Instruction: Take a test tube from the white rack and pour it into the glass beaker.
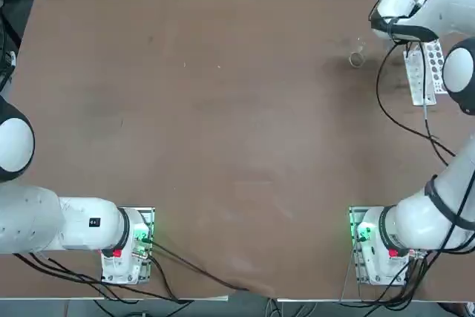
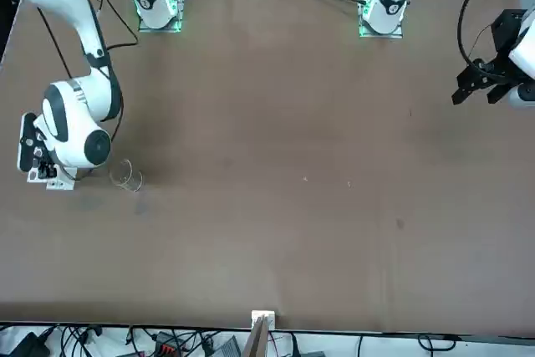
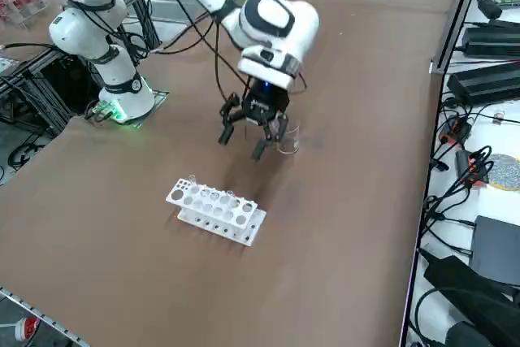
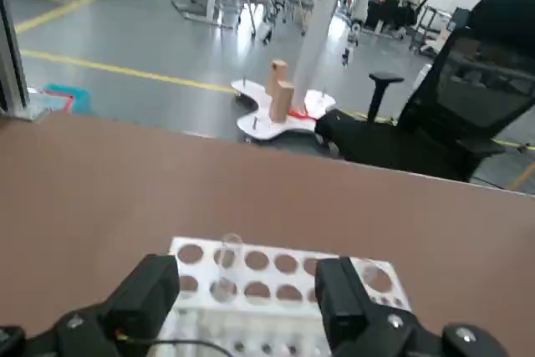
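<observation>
**Reaching for a tube**

The rack (image 3: 216, 210) sat near the table's right edge, a clear tube (image 4: 227, 263) standing inside. The beaker (image 3: 288, 139) stood nearby. The right gripper (image 3: 244, 137) hung above, jaws wide and empty. It should drop straight, centred on one tube

I count one white rack (image 3: 215, 212) on the bench (image 1: 223, 124), and one glass beaker (image 3: 288, 139) near that rack. In the rack I make out one clear test tube (image 4: 227, 258); others I can't tell.
</observation>
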`<state>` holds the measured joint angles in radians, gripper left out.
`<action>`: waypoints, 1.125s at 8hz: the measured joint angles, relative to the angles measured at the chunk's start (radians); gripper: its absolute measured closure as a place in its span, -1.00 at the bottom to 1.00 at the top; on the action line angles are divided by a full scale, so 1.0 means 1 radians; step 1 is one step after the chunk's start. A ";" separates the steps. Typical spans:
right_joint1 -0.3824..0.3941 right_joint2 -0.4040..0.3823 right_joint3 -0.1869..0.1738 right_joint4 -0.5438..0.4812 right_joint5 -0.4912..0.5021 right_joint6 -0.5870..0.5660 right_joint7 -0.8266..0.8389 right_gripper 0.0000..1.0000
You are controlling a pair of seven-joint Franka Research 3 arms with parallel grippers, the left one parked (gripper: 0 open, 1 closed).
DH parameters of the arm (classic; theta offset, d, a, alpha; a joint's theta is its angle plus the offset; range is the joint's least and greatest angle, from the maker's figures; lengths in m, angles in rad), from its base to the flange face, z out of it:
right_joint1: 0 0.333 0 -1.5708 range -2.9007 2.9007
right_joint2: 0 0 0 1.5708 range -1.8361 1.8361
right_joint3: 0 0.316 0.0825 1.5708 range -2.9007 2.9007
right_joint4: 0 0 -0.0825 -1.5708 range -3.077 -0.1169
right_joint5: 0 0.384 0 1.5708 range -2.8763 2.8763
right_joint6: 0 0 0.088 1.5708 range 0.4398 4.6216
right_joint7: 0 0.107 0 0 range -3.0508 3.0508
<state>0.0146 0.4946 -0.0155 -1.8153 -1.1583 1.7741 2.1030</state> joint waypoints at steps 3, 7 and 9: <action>-0.057 0.108 -0.003 0.003 -0.138 0.060 0.175 -1.00; -0.072 0.176 -0.003 0.004 -0.222 0.039 0.313 -0.98; -0.072 0.179 -0.003 -0.004 -0.252 -0.013 0.376 -0.98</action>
<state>-0.0576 0.6736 -0.0183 -1.8197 -1.4100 1.7608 2.4790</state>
